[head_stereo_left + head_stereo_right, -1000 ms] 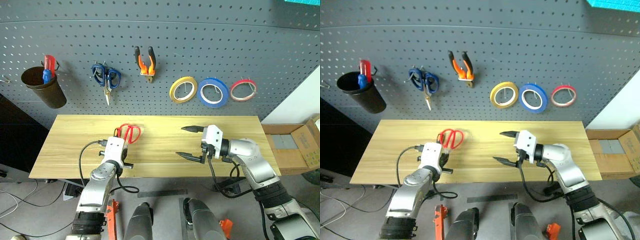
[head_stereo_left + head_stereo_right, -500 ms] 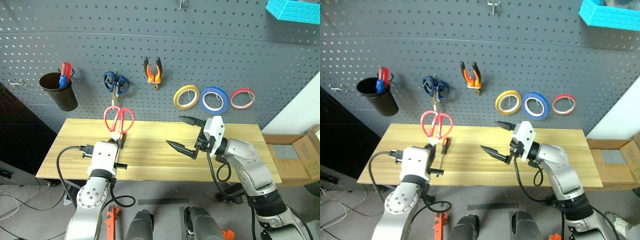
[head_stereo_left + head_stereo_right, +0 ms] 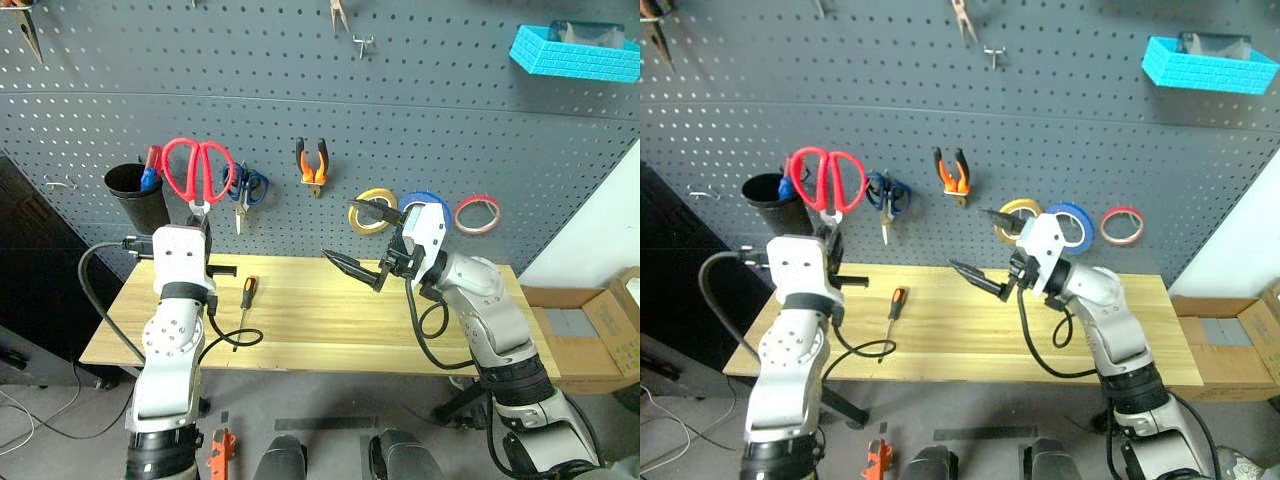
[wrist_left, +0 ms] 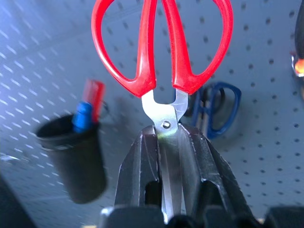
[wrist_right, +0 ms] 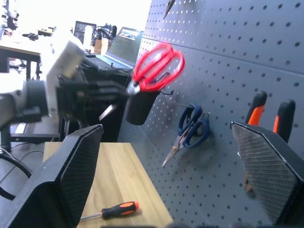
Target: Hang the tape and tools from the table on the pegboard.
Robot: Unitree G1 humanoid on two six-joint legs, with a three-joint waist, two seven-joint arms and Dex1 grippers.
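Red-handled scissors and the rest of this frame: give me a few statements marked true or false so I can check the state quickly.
1. The left gripper grips the red-handled scissors by the blades. True.
2. The screwdriver hangs on the pegboard. False: it lies on the table.
3. The right gripper is open and holds nothing. True.
4. The red tape lies on the table. False: it hangs on the pegboard.
5. The orange-handled pliers hang on the pegboard. True.

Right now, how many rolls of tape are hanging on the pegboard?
3, in a row on the pegboard: the yellow roll, partly behind the right gripper, the blue roll beside it, and the red tape furthest right. None lies on the table.
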